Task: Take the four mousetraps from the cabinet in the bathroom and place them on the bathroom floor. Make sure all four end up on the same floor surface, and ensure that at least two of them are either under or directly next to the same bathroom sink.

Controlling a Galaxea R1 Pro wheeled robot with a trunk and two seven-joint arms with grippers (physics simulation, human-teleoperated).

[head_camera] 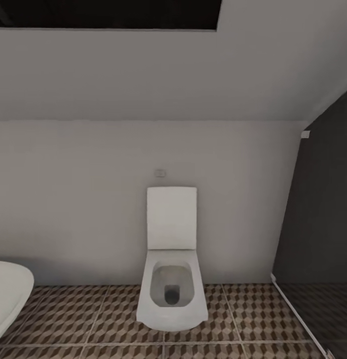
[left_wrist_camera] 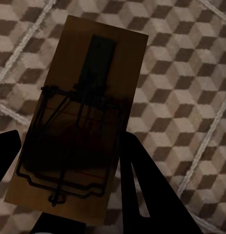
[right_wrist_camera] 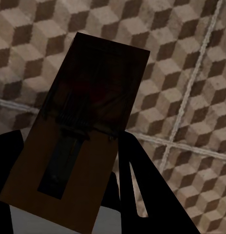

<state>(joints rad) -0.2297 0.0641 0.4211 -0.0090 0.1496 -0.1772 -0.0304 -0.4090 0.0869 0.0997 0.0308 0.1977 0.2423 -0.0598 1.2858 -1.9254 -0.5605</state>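
In the left wrist view a tan wooden mousetrap [left_wrist_camera: 81,122] with dark wire sits between the dark fingers [left_wrist_camera: 142,185] of my left gripper [left_wrist_camera: 69,175], which is shut on it, above the cube-patterned bathroom floor [left_wrist_camera: 186,83]. A second mousetrap [right_wrist_camera: 81,131] shows in the right wrist view, held the same way by my right gripper [right_wrist_camera: 64,180], shut on it, over the tiled floor [right_wrist_camera: 191,73]. In the head view the same floor [head_camera: 83,319] runs along the bottom. The cabinet is out of view.
A white toilet [head_camera: 171,279] with its lid up stands against the pale wall straight ahead. A white basin edge [head_camera: 8,291] juts in at the lower left. A dark glass shower screen [head_camera: 318,224] closes the right side.
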